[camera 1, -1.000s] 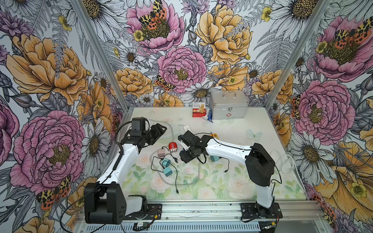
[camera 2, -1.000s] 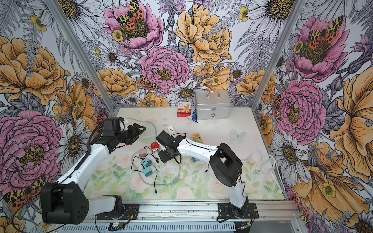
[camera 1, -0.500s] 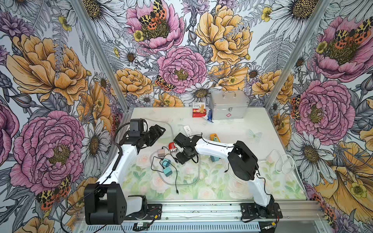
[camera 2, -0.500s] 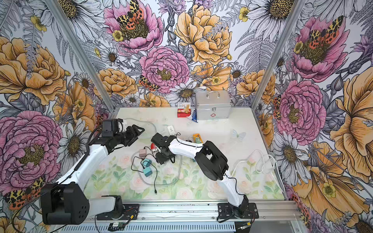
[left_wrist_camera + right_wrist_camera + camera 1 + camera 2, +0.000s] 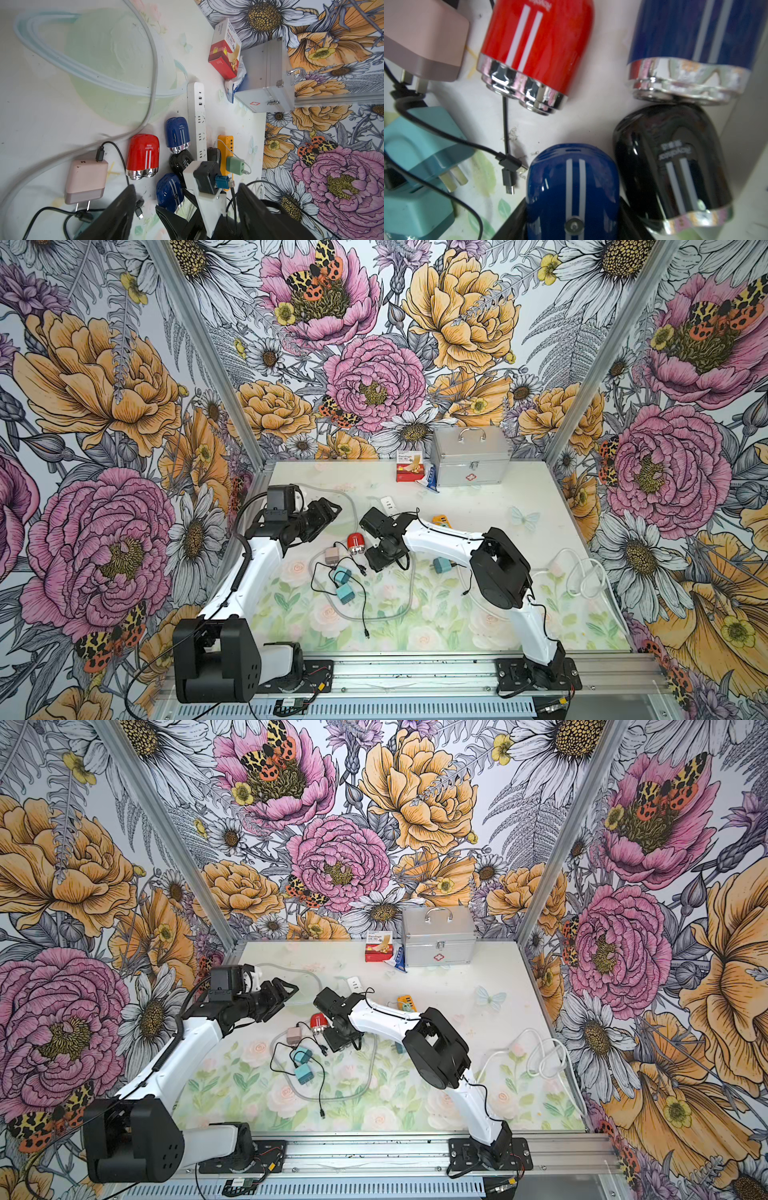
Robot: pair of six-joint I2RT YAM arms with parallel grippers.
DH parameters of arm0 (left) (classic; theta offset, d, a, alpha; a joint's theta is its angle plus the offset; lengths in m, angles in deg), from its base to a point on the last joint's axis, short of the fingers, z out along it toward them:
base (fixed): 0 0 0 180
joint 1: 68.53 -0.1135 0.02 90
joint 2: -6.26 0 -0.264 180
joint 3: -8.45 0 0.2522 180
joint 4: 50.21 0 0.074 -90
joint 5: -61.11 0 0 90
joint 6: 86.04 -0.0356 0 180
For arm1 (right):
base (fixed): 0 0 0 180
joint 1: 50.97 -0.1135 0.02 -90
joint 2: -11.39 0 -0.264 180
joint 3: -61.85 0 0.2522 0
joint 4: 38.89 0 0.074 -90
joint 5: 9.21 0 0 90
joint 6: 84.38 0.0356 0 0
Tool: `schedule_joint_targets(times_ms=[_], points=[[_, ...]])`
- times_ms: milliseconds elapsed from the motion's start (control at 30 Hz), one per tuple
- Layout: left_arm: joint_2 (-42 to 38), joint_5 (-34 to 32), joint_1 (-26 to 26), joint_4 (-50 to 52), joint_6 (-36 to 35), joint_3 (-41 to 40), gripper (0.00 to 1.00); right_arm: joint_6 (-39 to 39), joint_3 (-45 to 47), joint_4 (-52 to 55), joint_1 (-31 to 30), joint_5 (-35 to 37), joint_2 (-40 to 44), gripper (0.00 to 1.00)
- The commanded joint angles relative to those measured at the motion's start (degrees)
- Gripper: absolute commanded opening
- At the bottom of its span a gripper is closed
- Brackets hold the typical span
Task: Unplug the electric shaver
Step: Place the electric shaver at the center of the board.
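Right hand (image 5: 572, 207): clenched on the blue shaver (image 5: 571, 176), one finger against each flank, the shaver's rounded end pointing away from my wrist camera. Two black cable plugs (image 5: 510, 166) lie loose just beside that end. The shaver sits mid-worktop (image 5: 478, 510), near the white power strip (image 5: 196, 116). I see a black shaver (image 5: 675, 162) alongside it, a red shaver (image 5: 535, 47) and a second blue shaver (image 5: 689, 41) beyond, and a pink charger (image 5: 421, 37) and teal chargers (image 5: 419, 145) to one side. Left hand (image 5: 186, 187): released, fingers spread wide, hovering near the group, gripping nothing.
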Motion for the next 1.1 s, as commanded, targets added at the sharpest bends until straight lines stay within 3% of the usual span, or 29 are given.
schedule_joint_targets(times_ms=[0,167,400,567,733,867,1067], points=[[-0.22,0.31,1.76,2.42,-4.56,2.57,0.77,0.83,-1.68,-0.18,-0.14,0.89,3.63,0.6],[-0.87,-1.27,4.4,4.31,-7.31,4.03,0.78,1.19,-1.0,0.08,-0.19,0.62,4.68,0.67],[-1.69,-2.45,7.19,4.69,-8.33,4.6,0.78,1.53,0.9,0.3,-0.54,2.0,5.07,0.68],[-3.33,-3.14,10.39,4.69,-12.77,5.77,0.78,-0.06,2.8,-0.71,-0.6,6.37,12.22,0.67],[-5.49,-3.83,13.94,4.61,-19.93,5.29,0.76,0.83,10.5,-0.71,2.48,5.79,21.6,0.67],[-1.19,-8.32,22.72,4.52,-25.63,7.41,0.75,3.09,20.41,-0.7,6.44,6.97,30.87,0.67],[16.11,-14.55,37.04,4.6,-33.01,16.32,0.83,6.14,34.71,-0.45,17.59,8.59,46.68,0.68]])
